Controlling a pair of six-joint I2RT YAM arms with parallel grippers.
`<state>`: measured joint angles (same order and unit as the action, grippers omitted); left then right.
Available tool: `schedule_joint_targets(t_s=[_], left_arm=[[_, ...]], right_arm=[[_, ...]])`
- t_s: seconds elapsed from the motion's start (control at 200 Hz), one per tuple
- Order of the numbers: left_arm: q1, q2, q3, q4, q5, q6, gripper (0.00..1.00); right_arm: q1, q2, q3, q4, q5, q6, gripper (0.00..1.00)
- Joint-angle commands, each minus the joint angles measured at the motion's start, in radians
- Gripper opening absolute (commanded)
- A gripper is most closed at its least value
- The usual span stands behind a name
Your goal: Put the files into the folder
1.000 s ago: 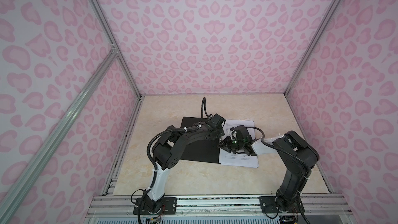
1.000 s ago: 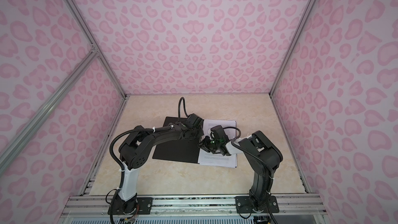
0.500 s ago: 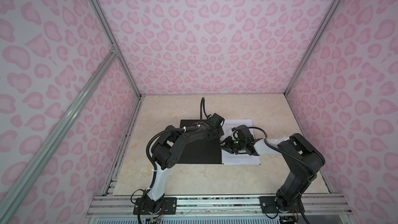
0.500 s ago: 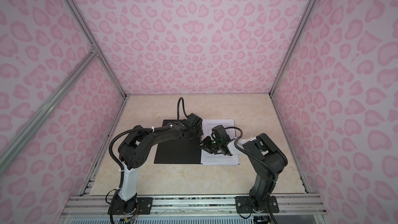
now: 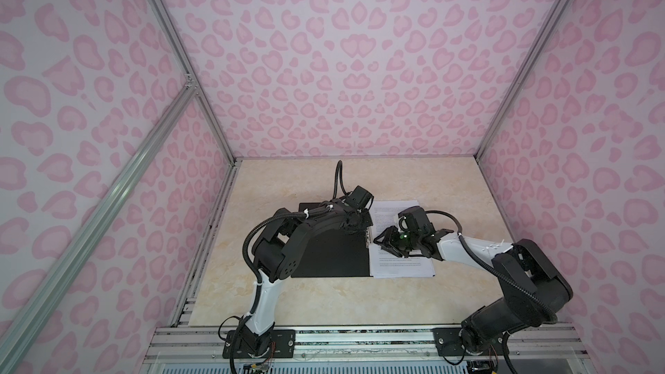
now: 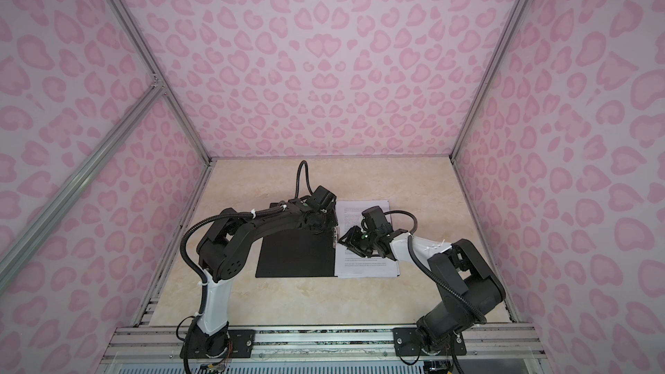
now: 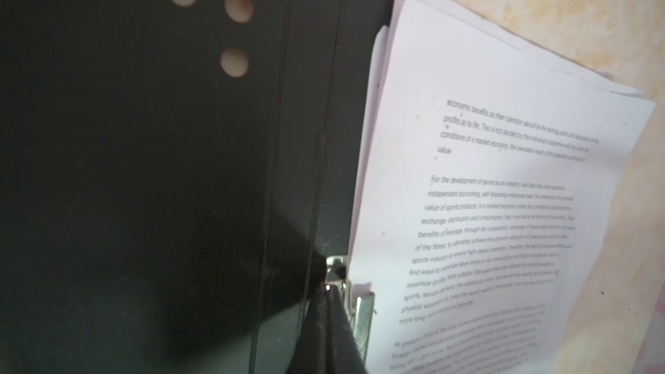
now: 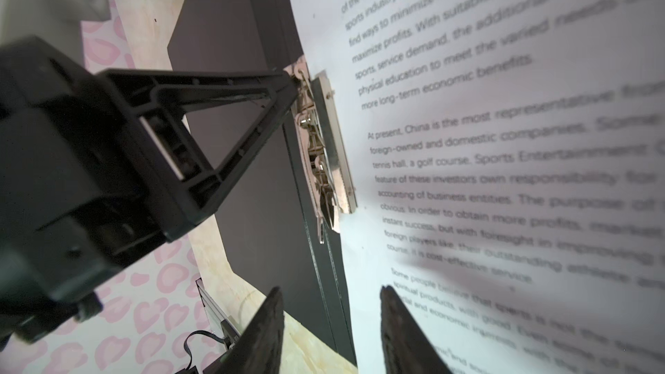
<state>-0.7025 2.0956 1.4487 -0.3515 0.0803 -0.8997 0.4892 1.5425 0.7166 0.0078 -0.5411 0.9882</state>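
The files (image 5: 399,264) lie as one squared stack of white printed sheets on the right side of the opened folder (image 5: 334,257), which is flat on the table (image 5: 324,300) near its middle with the black inside up. In both top views the stack's left edge runs along the folder's spine. On my right wrist feed the metal clip (image 8: 325,152) sits at that spine with its plate over the edge of the top sheet (image 8: 503,138). I cannot tell whether it is pressing the paper down.

My left fingers (image 8: 288,82) are together, drawn to a single tip that touches the far end of the clip. The left wrist feed shows the same thing: dark fingertips (image 7: 329,304) against the bright metal (image 7: 361,314), the black cover (image 7: 144,174) on one side and the text page (image 7: 503,210) on the other.

My right fingers (image 8: 266,325) are apart with nothing between them. One tip is over the black spine strip and the other is over the printed page, a little way along from the clip. Whether they touch the paper I cannot tell. From above, the right fingers (image 5: 383,242) face the left arm's tip across the spine.
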Motion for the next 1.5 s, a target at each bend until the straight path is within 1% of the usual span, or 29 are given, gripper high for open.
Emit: schedule_joint_targets(t_s=[0.0,0.195,0.355,0.455,0.515,0.55,0.61,0.635,0.665,0.675,0.74,0.78,0.8,0.85,0.87,0.925,0.975,1.01,1.12,1.195,1.305,1.405,1.495], left_arm=[[0.001,0.006,0.018,-0.094,0.039,0.03,0.04],[0.006,0.006,0.069,-0.105,0.064,0.059,0.05],[0.015,0.002,0.115,-0.114,0.085,0.076,0.08],[0.023,-0.011,0.138,-0.125,0.089,0.086,0.09],[0.028,-0.043,0.132,-0.122,0.081,0.094,0.11],[0.029,-0.074,0.122,-0.122,0.06,0.1,0.14],[0.031,-0.145,0.093,-0.118,0.013,0.125,0.22],[0.031,-0.181,0.076,-0.117,-0.012,0.139,0.29],[0.032,-0.227,0.049,-0.114,-0.047,0.157,0.35],[0.031,-0.244,0.041,-0.113,-0.059,0.163,0.4],[0.033,-0.357,-0.042,-0.094,-0.136,0.202,0.63],[0.036,-0.432,-0.095,-0.073,-0.182,0.232,0.77],[0.038,-0.471,-0.154,-0.06,-0.202,0.247,0.85],[0.05,-0.56,-0.248,-0.027,-0.234,0.287,1.0],[0.058,-0.599,-0.285,-0.014,-0.24,0.302,0.97],[0.09,-0.688,-0.378,0.007,-0.245,0.329,0.97],[0.133,-0.753,-0.461,0.025,-0.225,0.335,0.97],[0.172,-0.796,-0.522,0.036,-0.198,0.333,0.97],[0.328,-0.905,-0.702,0.086,-0.066,0.298,0.97],[0.425,-0.957,-0.806,0.129,0.0,0.284,0.97],[0.509,-0.978,-0.897,0.193,0.061,0.277,0.97],[0.562,-0.939,-0.929,0.233,0.096,0.285,0.97],[0.608,-0.894,-0.948,0.299,0.159,0.287,0.96]], right_arm=[[-0.009,-0.023,0.015,-0.095,0.032,-0.059,0.43],[-0.032,-0.067,-0.001,-0.117,0.025,-0.085,0.43],[-0.055,-0.131,-0.045,-0.108,0.02,-0.09,0.48],[-0.076,-0.183,-0.06,-0.126,0.02,-0.108,0.53],[-0.099,-0.228,-0.071,-0.143,0.033,-0.127,0.6],[-0.117,-0.252,-0.072,-0.165,0.048,-0.144,0.66],[-0.158,-0.292,-0.076,-0.196,0.06,-0.18,0.73],[-0.182,-0.304,-0.077,-0.208,0.067,-0.189,0.76],[-0.219,-0.315,-0.082,-0.221,0.067,-0.198,0.83],[-0.232,-0.318,-0.087,-0.217,0.06,-0.201,0.84],[-0.329,-0.338,-0.12,-0.166,-0.015,-0.21,0.97],[-0.374,-0.345,-0.123,-0.154,-0.046,-0.228,0.97],[-0.394,-0.349,-0.116,-0.161,-0.049,-0.249,0.97],[-0.422,-0.355,-0.08,-0.224,-0.018,-0.307,0.98],[-0.429,-0.355,-0.063,-0.254,0.005,-0.332,0.97],[-0.441,-0.349,-0.025,-0.315,0.053,-0.379,0.98],[-0.463,-0.333,-0.016,-0.324,0.059,-0.409,0.98],[-0.48,-0.317,-0.017,-0.32,0.057,-0.424,0.98],[-0.518,-0.236,-0.003,-0.322,0.05,-0.476,0.97],[-0.523,-0.185,-0.007,-0.299,0.046,-0.484,0.93],[-0.523,-0.141,-0.027,-0.244,0.03,-0.476,0.91],[-0.523,-0.109,-0.038,-0.219,0.018,-0.476,0.89],[-0.523,-0.09,-0.049,-0.198,0.002,-0.473,0.88]])
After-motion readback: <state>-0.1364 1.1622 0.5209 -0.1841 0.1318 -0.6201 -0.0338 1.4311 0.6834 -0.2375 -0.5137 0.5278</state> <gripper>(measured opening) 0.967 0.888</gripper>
